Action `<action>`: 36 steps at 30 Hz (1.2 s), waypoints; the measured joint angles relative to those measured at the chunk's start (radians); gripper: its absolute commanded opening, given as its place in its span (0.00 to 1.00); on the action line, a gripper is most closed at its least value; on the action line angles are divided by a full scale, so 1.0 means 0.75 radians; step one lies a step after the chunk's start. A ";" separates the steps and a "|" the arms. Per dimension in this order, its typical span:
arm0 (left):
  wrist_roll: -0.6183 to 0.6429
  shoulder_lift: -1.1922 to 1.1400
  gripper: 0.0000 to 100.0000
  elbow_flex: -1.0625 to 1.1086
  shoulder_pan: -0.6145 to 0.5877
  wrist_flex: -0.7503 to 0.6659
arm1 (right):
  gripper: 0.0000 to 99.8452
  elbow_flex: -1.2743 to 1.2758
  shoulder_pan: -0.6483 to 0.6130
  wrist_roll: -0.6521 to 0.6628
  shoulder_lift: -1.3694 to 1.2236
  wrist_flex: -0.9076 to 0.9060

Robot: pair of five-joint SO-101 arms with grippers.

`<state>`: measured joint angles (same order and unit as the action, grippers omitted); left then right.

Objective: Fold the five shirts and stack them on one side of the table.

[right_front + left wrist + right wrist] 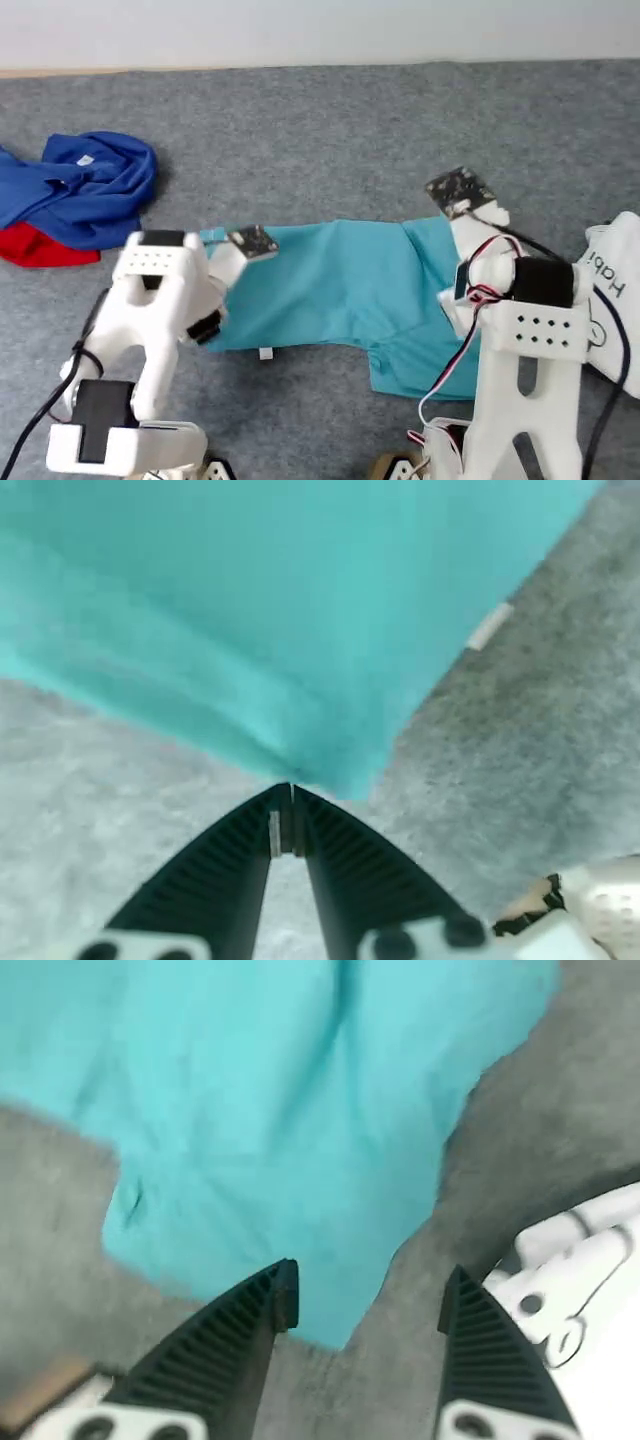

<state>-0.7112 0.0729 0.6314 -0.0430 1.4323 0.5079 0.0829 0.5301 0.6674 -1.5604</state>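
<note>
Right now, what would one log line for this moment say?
left gripper: shut on teal shirt corner | right gripper: open at its edge | blue shirt: crumpled aside

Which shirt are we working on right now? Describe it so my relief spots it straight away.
Start from the grey table and look at its middle. The teal shirt lies spread out flat there, unlike the crumpled blue shirt and red shirt at the far left and the white shirt at the right edge.
</note>
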 measured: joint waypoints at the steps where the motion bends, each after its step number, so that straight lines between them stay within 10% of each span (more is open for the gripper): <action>1: 0.000 0.000 0.00 -0.043 -0.002 0.020 | 0.23 0.000 0.000 -0.020 0.000 0.039; 10: 0.172 0.000 0.00 -0.395 0.002 0.096 | 0.22 0.092 0.004 -0.096 -0.031 0.440; 21: 0.704 -0.002 0.00 -0.421 0.155 -0.272 | 0.01 -0.020 -0.008 -0.223 -0.507 0.634; 36: 0.757 -0.485 0.00 -0.661 0.170 -0.311 | 0.01 -0.483 -0.147 -0.266 -1.123 0.642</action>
<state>-0.1435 -0.2908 0.1358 0.0844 1.1991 0.1458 -0.0276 0.3307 -0.1749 -1.0787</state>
